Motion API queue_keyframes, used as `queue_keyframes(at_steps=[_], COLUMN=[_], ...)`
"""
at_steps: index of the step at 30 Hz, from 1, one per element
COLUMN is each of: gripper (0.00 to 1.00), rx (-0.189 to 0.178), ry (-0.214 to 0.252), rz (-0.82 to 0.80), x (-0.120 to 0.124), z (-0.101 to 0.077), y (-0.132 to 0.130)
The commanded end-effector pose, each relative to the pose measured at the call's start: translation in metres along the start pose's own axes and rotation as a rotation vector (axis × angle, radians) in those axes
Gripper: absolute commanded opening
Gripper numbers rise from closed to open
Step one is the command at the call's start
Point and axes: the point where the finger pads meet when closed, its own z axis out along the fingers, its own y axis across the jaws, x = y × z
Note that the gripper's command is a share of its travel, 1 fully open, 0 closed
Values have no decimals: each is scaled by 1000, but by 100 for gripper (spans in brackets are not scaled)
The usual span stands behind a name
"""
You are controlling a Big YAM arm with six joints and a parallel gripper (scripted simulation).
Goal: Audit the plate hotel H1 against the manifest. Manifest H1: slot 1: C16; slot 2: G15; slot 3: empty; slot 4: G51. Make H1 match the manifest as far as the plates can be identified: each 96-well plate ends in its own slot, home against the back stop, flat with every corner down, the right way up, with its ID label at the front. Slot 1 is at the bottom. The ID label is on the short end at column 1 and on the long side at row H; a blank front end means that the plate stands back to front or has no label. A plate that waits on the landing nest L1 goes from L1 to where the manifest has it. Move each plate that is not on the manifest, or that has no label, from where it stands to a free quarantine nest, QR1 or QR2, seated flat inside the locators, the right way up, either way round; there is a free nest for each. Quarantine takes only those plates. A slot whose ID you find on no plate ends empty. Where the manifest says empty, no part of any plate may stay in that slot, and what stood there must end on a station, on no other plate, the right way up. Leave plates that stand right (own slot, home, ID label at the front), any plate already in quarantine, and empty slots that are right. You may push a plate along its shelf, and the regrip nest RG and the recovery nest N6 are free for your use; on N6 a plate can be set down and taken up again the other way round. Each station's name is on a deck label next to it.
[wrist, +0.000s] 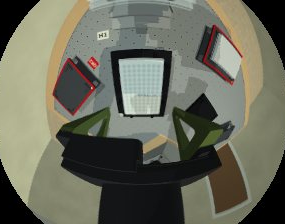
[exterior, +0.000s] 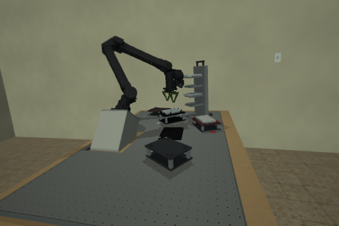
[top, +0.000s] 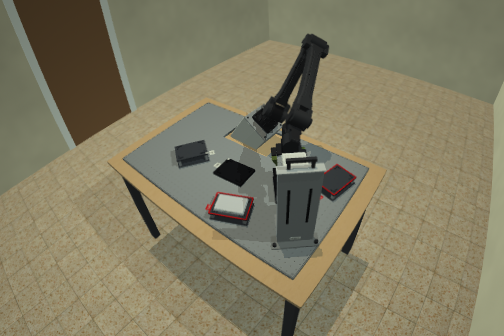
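Olive walls and a tiled floor surround a wooden worktop [top: 150, 193] covered by a grey perforated mat. At its far end in the exterior view stands the grey plate tower [exterior: 205, 87] with a black handle on top and four shelves jutting toward the arm; whether any shelf carries a plate cannot be made out. The black arm [exterior: 134, 52] rises from behind a slanted grey box [exterior: 112, 130] and reaches over toward the tower. Its hand [exterior: 171, 97], with green fingers spread wide and nothing between them, hangs apart above a black-framed stand [exterior: 172, 117]. On that stand a white well plate [wrist: 140, 84] lies flat, directly below the hand in the wrist view. Just beside the tower, a red-edged nest [top: 214, 208] holds another white plate [top: 231, 204]. A second red-edged nest [top: 339, 178] on the tower's other side shows a dark face. Nearer the middle of the mat lies a flat black square [top: 234, 172], and beyond it a low black stand on pale legs [exterior: 168, 152] sits well apart from the rest.
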Motion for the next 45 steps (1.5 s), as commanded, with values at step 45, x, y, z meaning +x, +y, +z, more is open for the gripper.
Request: queue_keyframes(at_steps=[45], gripper=[100], rx=[2], ry=[-13], rz=[0], x=[-3], z=[-105], y=[-17])
